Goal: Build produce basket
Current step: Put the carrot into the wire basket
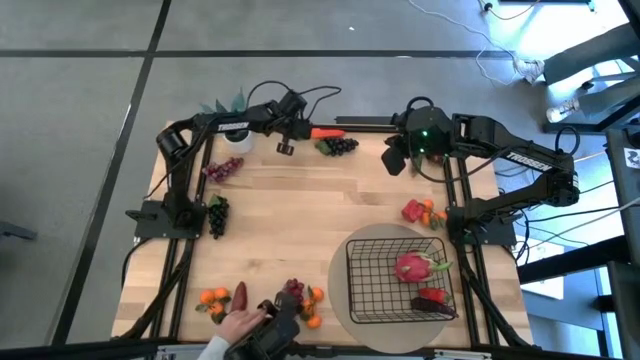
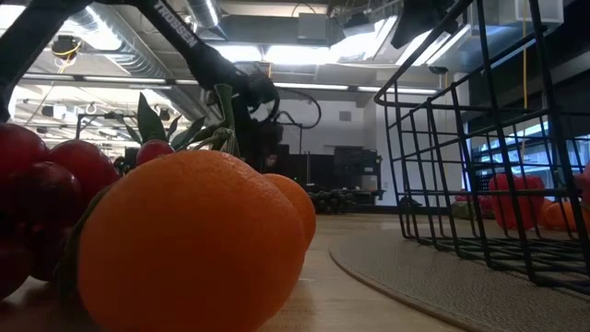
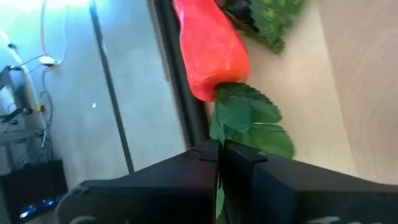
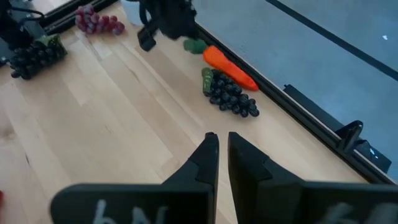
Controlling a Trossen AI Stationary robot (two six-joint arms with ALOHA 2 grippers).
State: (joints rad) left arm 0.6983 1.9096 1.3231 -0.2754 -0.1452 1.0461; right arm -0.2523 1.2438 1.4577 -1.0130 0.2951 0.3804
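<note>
We saw the tabletop [image 1: 300, 220] first, with the basket [image 1: 385, 290] standing on a round mat [image 1: 345, 255] toward its near right corner, already holding a dragon fruit [image 1: 412, 266] and a dark red piece we could not identify. The rest of the produce lay scattered along the edges, some of it close to the basket.

Our left pincer [image 1: 284, 148] hung at the far edge, its fingers [image 3: 205, 168] nearly together beside the carrot's leafy top [image 3: 245, 118], though we could not tell whether they pinched any leaf. The carrot [image 1: 327, 132] lay right against the far edge rail, so we judged that a grip on the leaves alone might slip or tear free, and that a nudge could push the carrot off the tabletop. The dark grapes [image 4: 231, 94] touching it could be dragged along too.

Our right pincer [image 4: 218, 144] waited over the far right part, fingers narrow and empty.

A person's hand [image 1: 238, 325] rested among the oranges [image 1: 211, 297] at the near edge, which could matter if an arm swung there.
</note>
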